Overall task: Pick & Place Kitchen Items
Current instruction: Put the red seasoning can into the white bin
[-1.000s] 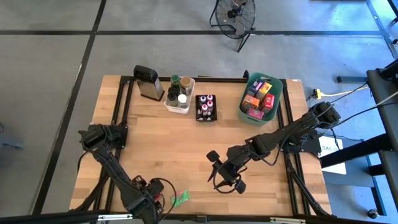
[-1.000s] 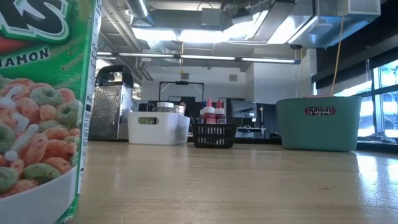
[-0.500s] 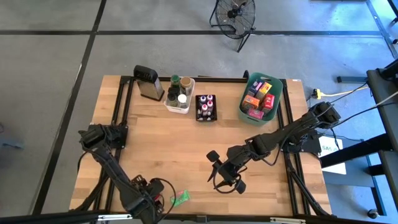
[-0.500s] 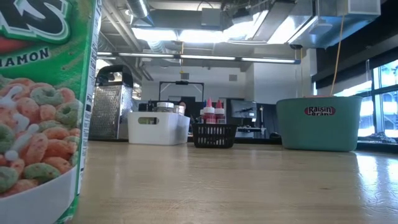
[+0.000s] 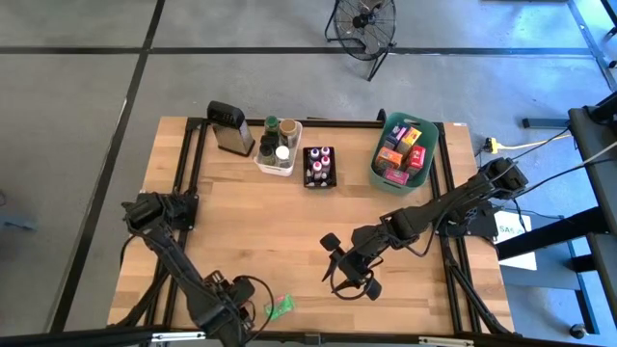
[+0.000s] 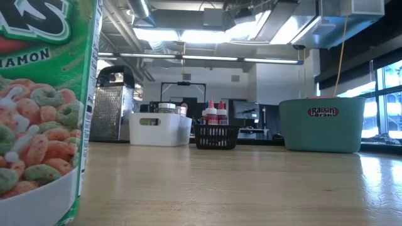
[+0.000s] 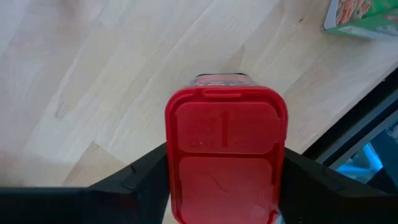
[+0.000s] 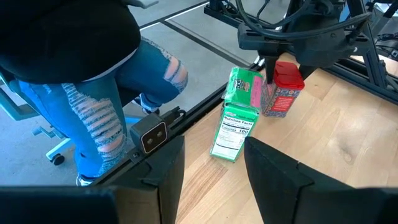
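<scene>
A spice bottle (image 8: 281, 92) with a red flip lid and a printed red-blue body stands by the table's near edge, and my left gripper (image 7: 224, 180) is shut on it from above. Right beside it stands a small green cereal box (image 8: 239, 114), upright on its base; it also fills the left of the low view as the box (image 6: 44, 113). In the high view the left gripper (image 5: 236, 306) sits just left of that box (image 5: 280, 306). My right gripper (image 5: 349, 280) hangs open and holds nothing over the table's middle-right, pointing toward the near edge; its fingers frame the gap (image 8: 214, 168). My left gripper pinches the spice bottle at its red lid (image 7: 186, 155), one finger (image 7: 140, 177) on each of two opposite sides. It comes from above, pointing down. The bottle is upright with its base low at the table; I cannot tell whether it rests there.
Along the far edge stand a grey grater (image 5: 229, 127), a white bin (image 5: 278, 146) with jars, a black basket (image 5: 319, 166) of small bottles and a teal bin (image 5: 405, 149) of packets. A seated person's legs (image 8: 106, 106) are just beyond the near edge.
</scene>
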`<state>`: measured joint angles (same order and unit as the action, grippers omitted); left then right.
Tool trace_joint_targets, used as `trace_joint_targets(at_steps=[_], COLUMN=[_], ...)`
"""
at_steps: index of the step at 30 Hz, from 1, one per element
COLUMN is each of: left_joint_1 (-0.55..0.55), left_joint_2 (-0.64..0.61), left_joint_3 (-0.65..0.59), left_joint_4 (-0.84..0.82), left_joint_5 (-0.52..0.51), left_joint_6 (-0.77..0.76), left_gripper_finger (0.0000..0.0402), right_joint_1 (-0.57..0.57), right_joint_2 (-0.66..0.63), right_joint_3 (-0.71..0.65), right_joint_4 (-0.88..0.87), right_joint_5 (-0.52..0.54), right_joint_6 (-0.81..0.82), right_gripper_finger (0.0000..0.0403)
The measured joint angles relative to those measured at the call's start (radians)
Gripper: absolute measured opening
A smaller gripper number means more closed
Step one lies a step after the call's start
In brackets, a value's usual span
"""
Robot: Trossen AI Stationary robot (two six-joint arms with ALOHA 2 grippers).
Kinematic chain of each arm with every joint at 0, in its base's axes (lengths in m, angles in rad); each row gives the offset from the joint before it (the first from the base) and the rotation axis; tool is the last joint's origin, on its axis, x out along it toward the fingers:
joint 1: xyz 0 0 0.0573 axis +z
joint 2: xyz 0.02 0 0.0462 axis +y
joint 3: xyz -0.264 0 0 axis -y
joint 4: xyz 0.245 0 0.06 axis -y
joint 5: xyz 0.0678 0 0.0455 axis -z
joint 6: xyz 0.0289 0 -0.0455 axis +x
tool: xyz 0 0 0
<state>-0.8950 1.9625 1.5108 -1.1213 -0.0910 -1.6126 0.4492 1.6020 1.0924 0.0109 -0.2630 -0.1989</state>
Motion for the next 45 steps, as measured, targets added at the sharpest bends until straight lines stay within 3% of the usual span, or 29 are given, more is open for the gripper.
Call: trace_joint_targets(at_steps=[3,14,19,45], left_joint_1=[0.001,0.001,0.007,0.028], left_joint_2=[0.000,0.000,0.000,-0.023], left_joint_3=[0.000,0.000,0.000,0.007], left_joint_4=[-0.001,0.000,0.000,-0.006], left_joint_5=[0.000,-0.001,-0.001,-0.017], left_joint_6=[0.001,0.038,0.066,0.205], left_gripper_finger=[0.0217,0.0231,0.0216,0.0217], right_joint_1=[0.000,0.000,0.000,0.000], right_joint_2=[0.000,0.000,0.000,0.000], right_joint_3=[0.000,0.000,0.000,0.000], right_joint_4=[0.000,0.000,0.000,-0.002], right_joint_5=[0.000,0.000,0.000,0.000], right_joint_6=[0.000,0.000,0.000,0.000], right_gripper_finger=[0.0167,0.0167,0.0167,0.0167])
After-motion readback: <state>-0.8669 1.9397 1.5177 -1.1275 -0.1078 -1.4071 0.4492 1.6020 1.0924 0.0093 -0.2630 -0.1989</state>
